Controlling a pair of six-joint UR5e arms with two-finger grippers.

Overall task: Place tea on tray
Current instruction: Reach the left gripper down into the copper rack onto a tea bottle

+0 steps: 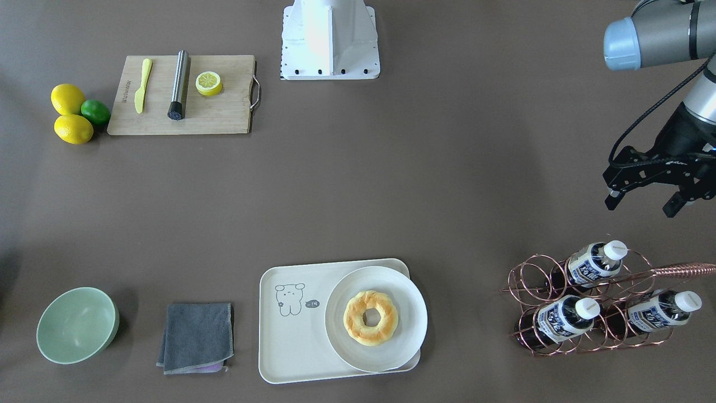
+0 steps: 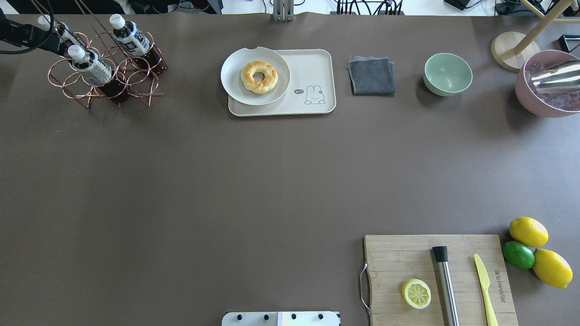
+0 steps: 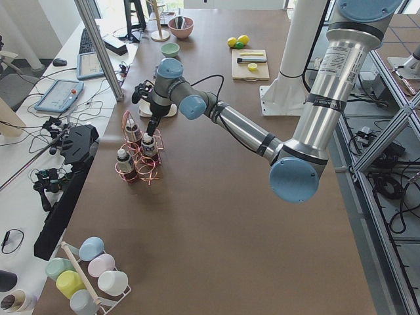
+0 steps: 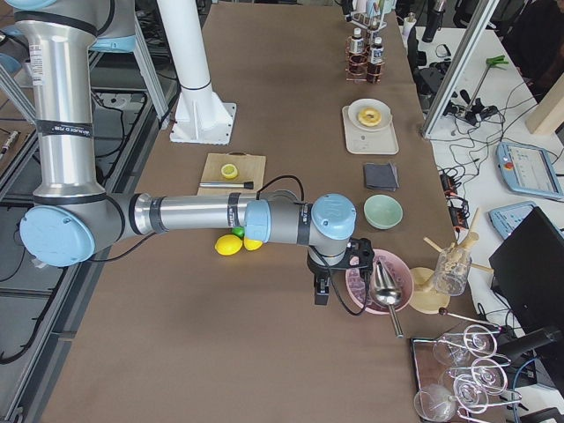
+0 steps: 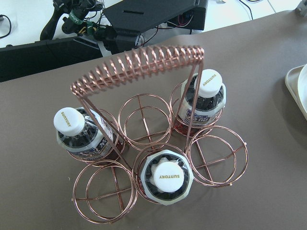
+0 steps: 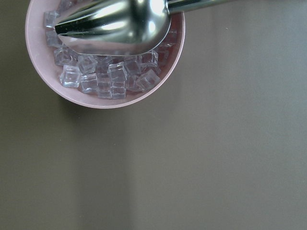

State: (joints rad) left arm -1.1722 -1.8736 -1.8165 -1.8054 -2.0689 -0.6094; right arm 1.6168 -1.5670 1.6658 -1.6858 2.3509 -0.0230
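Three tea bottles with white caps stand in a copper wire rack (image 1: 582, 302): one (image 1: 593, 264) toward the robot and two (image 1: 564, 319) (image 1: 660, 310) farther from it. The left wrist view looks down on their caps (image 5: 168, 175). My left gripper (image 1: 643, 204) is open and empty, hovering over the table just on the robot's side of the rack. The cream tray (image 1: 291, 347) with the bear drawing holds a round white plate (image 1: 391, 352) with a doughnut (image 1: 370, 317). My right gripper (image 4: 322, 286) shows only in the exterior right view, beside a pink bowl; it is open and empty.
The pink bowl of ice (image 2: 543, 90) has a metal scoop (image 6: 120, 21) in it. A green bowl (image 2: 447, 74) and a grey cloth (image 2: 371, 76) lie beside the tray. A wooden board (image 2: 439, 276) holds a lemon half, a steel rod and a knife, with lemons and a lime (image 2: 519, 254) next to it.
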